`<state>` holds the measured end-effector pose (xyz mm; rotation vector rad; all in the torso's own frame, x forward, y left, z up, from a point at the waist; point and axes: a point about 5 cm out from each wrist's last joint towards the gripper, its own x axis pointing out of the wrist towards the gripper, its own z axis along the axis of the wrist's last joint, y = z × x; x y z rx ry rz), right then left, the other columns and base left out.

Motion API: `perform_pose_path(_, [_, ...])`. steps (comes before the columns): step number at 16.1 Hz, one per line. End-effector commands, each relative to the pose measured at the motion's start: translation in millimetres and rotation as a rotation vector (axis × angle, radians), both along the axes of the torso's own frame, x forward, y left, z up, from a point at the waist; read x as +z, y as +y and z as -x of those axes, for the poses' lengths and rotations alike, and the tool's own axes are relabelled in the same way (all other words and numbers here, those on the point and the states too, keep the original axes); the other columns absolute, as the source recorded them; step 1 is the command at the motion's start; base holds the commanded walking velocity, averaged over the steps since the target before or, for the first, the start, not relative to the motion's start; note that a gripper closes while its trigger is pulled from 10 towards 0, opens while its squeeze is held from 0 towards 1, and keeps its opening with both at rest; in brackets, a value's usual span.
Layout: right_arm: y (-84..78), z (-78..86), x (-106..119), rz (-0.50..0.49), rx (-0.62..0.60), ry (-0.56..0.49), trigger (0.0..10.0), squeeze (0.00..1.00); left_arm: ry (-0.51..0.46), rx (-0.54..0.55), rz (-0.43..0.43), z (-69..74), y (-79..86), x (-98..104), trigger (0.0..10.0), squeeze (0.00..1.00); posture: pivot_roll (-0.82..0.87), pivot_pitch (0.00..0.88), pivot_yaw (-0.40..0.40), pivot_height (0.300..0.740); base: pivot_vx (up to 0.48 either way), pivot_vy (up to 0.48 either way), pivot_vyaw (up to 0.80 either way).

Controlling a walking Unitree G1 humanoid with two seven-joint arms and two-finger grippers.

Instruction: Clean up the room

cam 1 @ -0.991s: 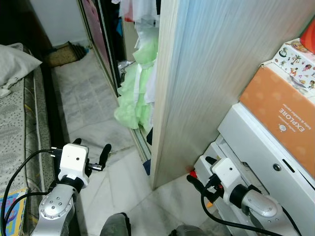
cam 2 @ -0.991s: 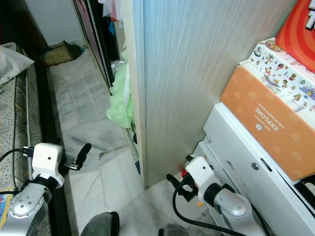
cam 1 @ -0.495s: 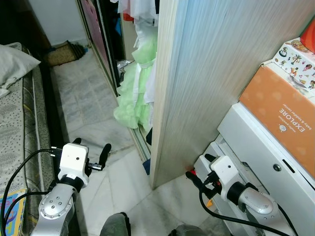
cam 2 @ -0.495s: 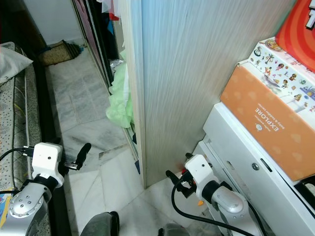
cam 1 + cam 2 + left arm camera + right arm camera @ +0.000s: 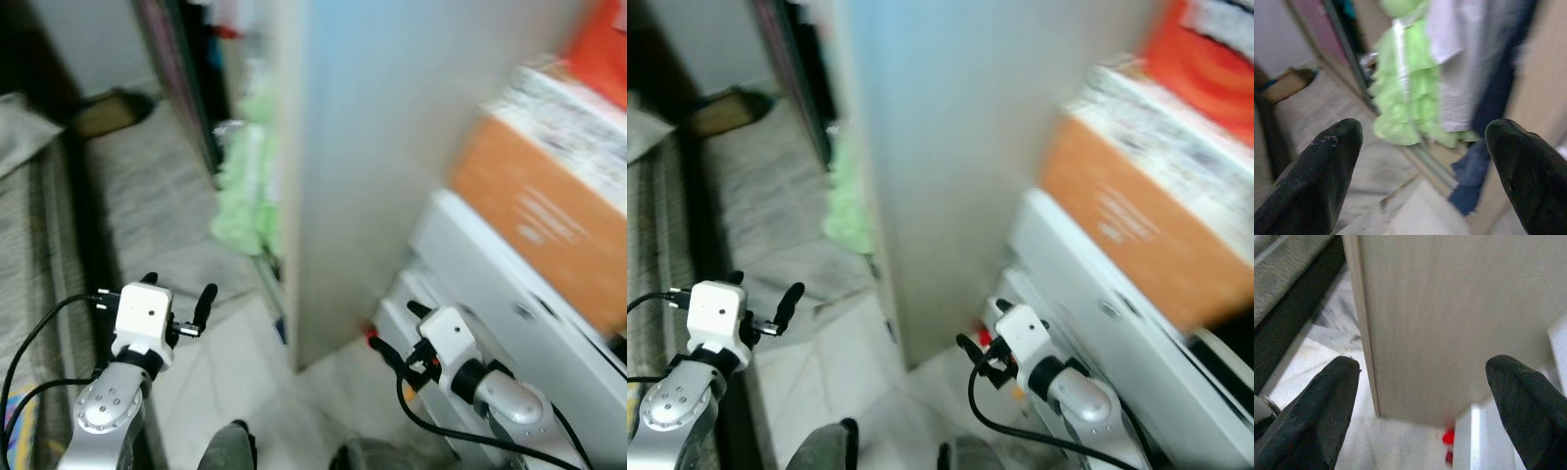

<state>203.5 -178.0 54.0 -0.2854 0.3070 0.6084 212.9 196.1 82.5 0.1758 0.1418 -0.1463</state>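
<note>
The head views were blurred. A tall pale wooden wardrobe side panel (image 5: 362, 147) stood in the middle of the scene, and to its left, inside the open wardrobe, hung a light green ruffled dress (image 5: 1405, 93) beside a white garment (image 5: 1459, 63) and dark blue clothing (image 5: 1484, 152) reaching the marble floor (image 5: 245, 382). The left gripper (image 5: 176, 299) hovered low at the near left beside the edge of a bed (image 5: 39, 255), its two black fingers (image 5: 1317, 181) spread apart and grasping nothing, pointing toward the green dress. The right gripper (image 5: 392, 333) hung near the foot of the panel, fingers (image 5: 1317, 411) likewise spread and empty, just beside a white cabinet (image 5: 509, 294) that carried an orange box (image 5: 539, 206). A small red object (image 5: 1448, 436) lay at the panel's base.
</note>
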Motion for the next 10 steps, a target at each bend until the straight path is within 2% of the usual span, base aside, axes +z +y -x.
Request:
perform_pose_path(1, [-2.5,0.4,-1.8,0.012,-0.009,0.005,10.0,0.00,0.009,-0.006,-0.003,1.7,1.0,-2.2,10.0,0.00,0.00,0.121,-0.034,0.740,-0.285,-0.270,0.00])
perform_pose_path(2, [-1.9,-0.4,-1.7,0.012,-0.009,0.004,10.0,0.00,0.009,-0.005,-0.003,1.7,1.1,-2.3,10.0,0.00,0.00,0.121,-0.034,0.740,-0.281,-0.274,0.00])
perform_pose_path(8, [-0.7,-3.6,-7.7,0.021,-0.032,-0.007,10.0,0.00,-0.010,0.041,-0.016,-0.7,5.8,-1.4,10.0,0.00,0.00,0.120,-0.035,0.740,0.000,0.000,0.00])
perform_pose_path(10, [-0.9,-4.4,-5.0,0.013,-0.028,-0.043,10.0,0.00,-0.025,0.075,-0.028,-2.0,9.6,0.6,10.0,0.00,-0.01,0.122,-0.035,0.740,0.000,0.000,0.00])
